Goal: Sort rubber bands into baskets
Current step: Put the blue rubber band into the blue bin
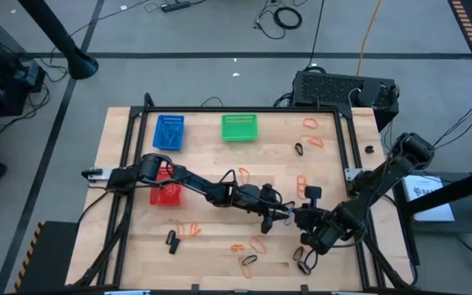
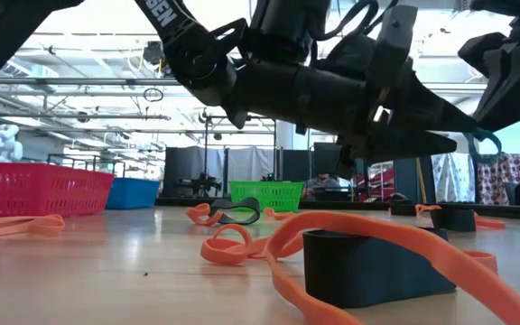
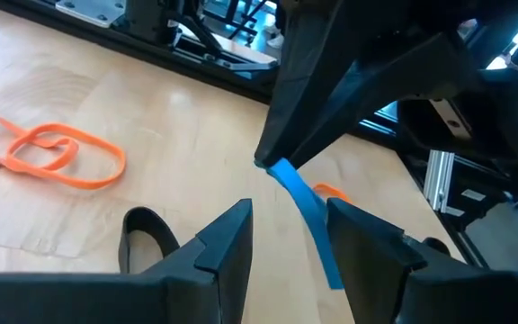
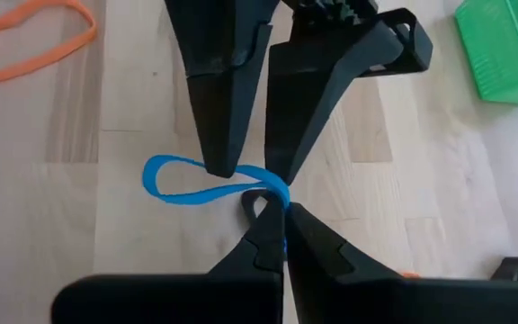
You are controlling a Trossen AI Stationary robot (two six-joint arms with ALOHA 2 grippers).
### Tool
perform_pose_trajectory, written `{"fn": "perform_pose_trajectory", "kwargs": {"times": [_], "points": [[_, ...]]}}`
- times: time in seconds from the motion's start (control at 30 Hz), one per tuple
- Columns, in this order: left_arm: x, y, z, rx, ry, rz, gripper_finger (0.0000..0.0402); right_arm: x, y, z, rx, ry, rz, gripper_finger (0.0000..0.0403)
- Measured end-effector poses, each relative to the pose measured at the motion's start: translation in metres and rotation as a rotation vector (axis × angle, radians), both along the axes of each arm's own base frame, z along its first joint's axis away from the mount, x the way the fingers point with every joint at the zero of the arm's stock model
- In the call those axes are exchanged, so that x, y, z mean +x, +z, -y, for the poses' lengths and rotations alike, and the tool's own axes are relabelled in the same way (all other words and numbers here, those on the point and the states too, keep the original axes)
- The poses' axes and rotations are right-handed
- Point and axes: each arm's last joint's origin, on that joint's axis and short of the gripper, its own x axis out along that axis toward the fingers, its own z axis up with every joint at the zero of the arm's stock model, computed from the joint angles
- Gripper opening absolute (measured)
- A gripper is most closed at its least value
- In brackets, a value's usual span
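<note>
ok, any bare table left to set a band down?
Bare: between the green basket and the orange bands, and the strip between the blue and green baskets. Crowded: front right, around both grippers and the blue band.

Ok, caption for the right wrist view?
Right tool shut on thin blue rubber band; left tool open around it above wooden table.

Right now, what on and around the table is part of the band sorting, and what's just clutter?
Job:
- blue band, pinched by the shut right gripper; open left gripper reaching at it
- orange bands and black bands on the table
- blue basket, green basket, red basket

Clutter:
- black box at the far edge
- floor cables
</note>
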Motion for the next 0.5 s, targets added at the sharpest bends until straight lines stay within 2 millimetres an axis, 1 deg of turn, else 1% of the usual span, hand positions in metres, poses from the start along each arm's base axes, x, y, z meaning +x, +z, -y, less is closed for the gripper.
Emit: {"fn": "perform_pose_trajectory", "kwargs": {"times": [0.13, 0.33, 0.43, 0.5], "points": [[0.0, 0.001, 0.0, 0.001, -0.001, 0.006, 0.015, 0.005, 0.001, 0.003, -0.022, 0.021, 0.001, 0.0], [0.0, 0.002, 0.0, -0.001, -0.004, 0.019, 0.0149, 0.012, 0.002, 0.007, -0.002, 0.006, 0.02, 0.0], [0.0, 0.001, 0.0, 0.018, -0.009, 0.019, 0.013, 0.012, 0.002, 0.007, -0.001, 0.006, 0.021, 0.0], [0.0, 0.0, 0.0, 0.033, -0.011, 0.011, 0.0102, 0.012, 0.002, 0.007, -0.001, 0.006, 0.02, 0.0]]}}
